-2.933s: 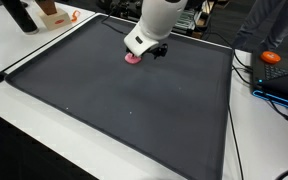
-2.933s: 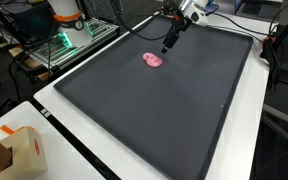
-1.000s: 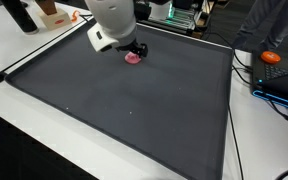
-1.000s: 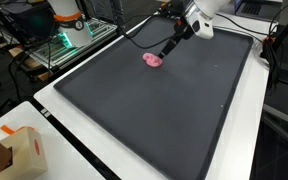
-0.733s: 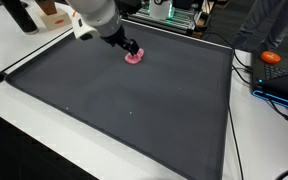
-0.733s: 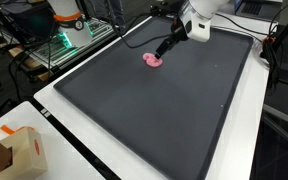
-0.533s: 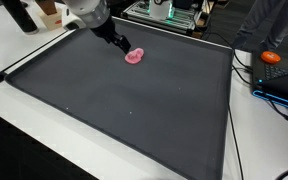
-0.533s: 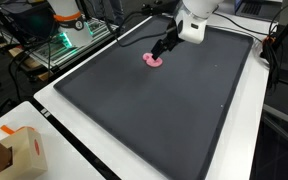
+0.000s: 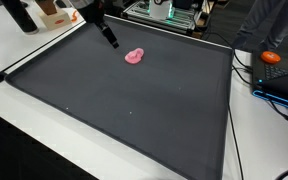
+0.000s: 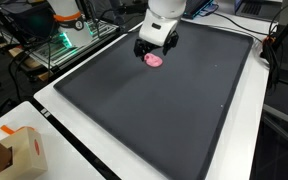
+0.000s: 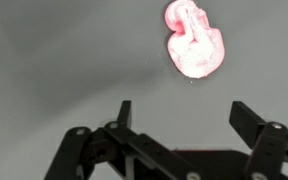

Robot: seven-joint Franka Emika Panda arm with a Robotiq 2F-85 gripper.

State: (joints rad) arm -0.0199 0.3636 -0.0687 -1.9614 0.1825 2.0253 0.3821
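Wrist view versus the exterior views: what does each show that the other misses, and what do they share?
Only the wrist view: the gripper from close up, its fingers spread with nothing between them, and the pink object lying clear of the fingertips. Only the exterior views: the white arm above the gripper, the full outline of the dark mat, the white table around it, a cardboard box and an orange object off the mat. Shared: the pink object on the dark mat, with the open gripper near it.
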